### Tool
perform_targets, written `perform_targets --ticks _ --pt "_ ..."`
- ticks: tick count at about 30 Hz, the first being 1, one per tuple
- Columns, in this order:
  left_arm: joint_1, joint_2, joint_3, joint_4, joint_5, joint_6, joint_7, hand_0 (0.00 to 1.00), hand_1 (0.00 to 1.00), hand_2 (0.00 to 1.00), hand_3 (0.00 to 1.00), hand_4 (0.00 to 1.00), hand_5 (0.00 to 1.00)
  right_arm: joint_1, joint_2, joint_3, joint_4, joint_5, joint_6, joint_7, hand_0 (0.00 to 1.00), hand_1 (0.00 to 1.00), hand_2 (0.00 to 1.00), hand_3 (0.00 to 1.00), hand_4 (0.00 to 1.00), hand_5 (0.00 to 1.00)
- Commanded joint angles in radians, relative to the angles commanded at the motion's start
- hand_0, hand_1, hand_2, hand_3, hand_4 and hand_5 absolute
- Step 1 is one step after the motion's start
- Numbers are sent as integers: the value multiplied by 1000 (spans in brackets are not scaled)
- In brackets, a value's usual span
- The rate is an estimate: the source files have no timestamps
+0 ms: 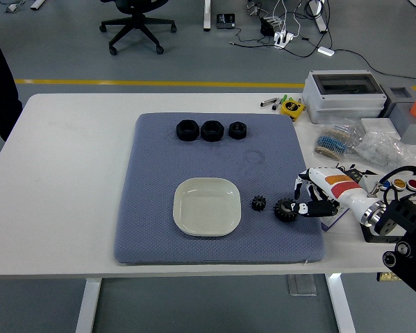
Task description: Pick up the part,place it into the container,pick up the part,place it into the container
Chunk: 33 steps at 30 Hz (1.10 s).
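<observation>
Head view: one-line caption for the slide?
Right hand is at the larger black gear on the blue mat, beside a smaller gear and the empty white dish.

White bench [69, 180] carries blue-grey mat [159, 173] at centre; grey box [344, 96], yellow tape measure [291, 107], bagged parts [364, 146] at right far corner

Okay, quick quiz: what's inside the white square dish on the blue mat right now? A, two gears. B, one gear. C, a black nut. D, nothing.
D: the white dish shows only its bare inside; the small gear lies on the mat beside it, and the larger gear is at the right hand.
</observation>
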Motion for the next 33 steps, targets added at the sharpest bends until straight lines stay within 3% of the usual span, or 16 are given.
perform_targets --ticks 3,4,5,9,10,15,16,33 --pt "0 0 0 0 -1 0 -1 778 723 717 591 657 618 -8 -6 13 23 -19 -38 -12 2 2 116 365 827 517" --pt "-1 0 0 0 -2 0 -1 778 723 716 591 657 617 -11 -9 20 37 -23 -51 -16 2 40 183 471 825 510" --pt "-1 1 0 0 -2 0 -2 778 723 716 591 657 617 -12 -10 23 46 -25 -58 -18 2 40 183 471 825 510" --pt "-2 1 4 0 -2 -2 -2 778 723 716 591 657 617 -13 -18 43 96 -94 -28 -40 2 40 183 471 825 510" --pt "-2 2 4 0 -2 -2 -2 778 723 715 591 656 616 -12 -18 44 100 -107 -19 -41 248 341 489 788 998 526" --pt "-4 2 8 0 -6 -2 -3 778 723 715 591 656 616 -6 -17 34 90 -149 27 -41 248 341 489 788 998 526" --pt "-4 2 7 0 -7 -2 -3 778 723 714 591 655 616 -5 -16 30 83 -152 32 -43 426 587 716 885 998 538" --pt "-4 -1 9 0 -9 -2 -1 778 723 715 590 656 616 13 11 -17 -37 -139 45 -56 416 583 709 854 998 547"
